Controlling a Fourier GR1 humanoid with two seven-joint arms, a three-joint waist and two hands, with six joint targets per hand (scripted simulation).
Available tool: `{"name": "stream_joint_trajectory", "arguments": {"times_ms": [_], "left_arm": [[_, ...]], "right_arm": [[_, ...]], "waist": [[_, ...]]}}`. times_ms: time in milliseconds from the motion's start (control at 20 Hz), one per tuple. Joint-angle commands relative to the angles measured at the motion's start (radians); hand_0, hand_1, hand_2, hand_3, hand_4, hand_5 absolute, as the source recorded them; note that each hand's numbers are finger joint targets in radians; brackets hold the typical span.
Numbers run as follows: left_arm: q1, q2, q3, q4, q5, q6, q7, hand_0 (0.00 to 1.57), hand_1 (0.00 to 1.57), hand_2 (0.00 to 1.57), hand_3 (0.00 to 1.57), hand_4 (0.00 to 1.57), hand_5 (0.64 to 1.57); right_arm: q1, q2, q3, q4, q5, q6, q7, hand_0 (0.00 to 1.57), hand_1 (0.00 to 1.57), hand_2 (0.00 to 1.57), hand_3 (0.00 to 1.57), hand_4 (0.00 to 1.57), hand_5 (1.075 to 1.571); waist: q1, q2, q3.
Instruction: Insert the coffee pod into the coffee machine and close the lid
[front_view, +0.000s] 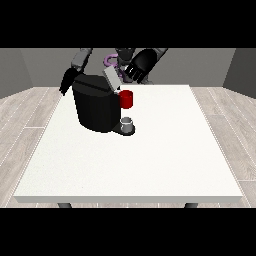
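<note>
The black coffee machine (95, 107) stands on the far left part of the white table (150, 160). Its grey lid (111, 78) is tilted up at the machine's top right. The hand at the view's right (141, 65) is right behind and beside the raised lid, close to its upper end. The hand at the view's left (67, 82) hangs with relaxed fingers at the machine's far left side, partly hidden behind it. A red thing at the machine (126, 99) sits on its right face. A small grey thing (128, 123) stands on the machine's base below the red thing.
The table's near edge (130, 199) runs along the bottom of the view. Wooden floor surrounds the table. The robot's torso shows small at the top, behind the machine.
</note>
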Motion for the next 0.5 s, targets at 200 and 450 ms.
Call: {"name": "stream_joint_trajectory", "arguments": {"times_ms": [200,450], "left_arm": [[-0.038,0.036,0.003,0.031,-0.022,0.007,-0.028,1.21,1.21,1.28,1.24,0.47,1.571],[-0.011,0.034,0.015,0.050,-0.018,0.017,-0.041,1.20,1.20,1.26,1.23,0.46,1.571]], "right_arm": [[-0.039,-0.002,0.003,-0.013,0.026,-0.032,-0.005,0.00,0.00,0.00,0.00,0.00,1.571],[-0.016,-0.027,-0.016,-0.023,-0.007,0.011,-0.003,0.00,0.00,0.00,0.00,0.15,1.571]], "waist": [[-0.024,0.084,0.0000],[-0.036,0.069,-0.0001]]}}
